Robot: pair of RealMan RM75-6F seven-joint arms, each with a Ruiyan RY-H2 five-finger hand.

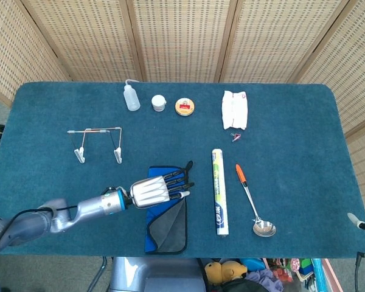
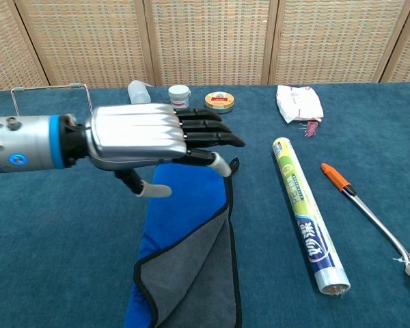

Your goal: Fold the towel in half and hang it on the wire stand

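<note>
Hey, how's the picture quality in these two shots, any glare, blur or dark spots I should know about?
Head view: even, soft light, everything sharp, only faint shadows under the wire stand. Chest view: the left hand is close to the lens and looms large, with bright streaks on its metal back; it hides part of the stand, while the towel stays clear.

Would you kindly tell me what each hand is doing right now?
Left hand: open, holding nothing, above the towel.
Right hand: open and still, only just in view.
</note>
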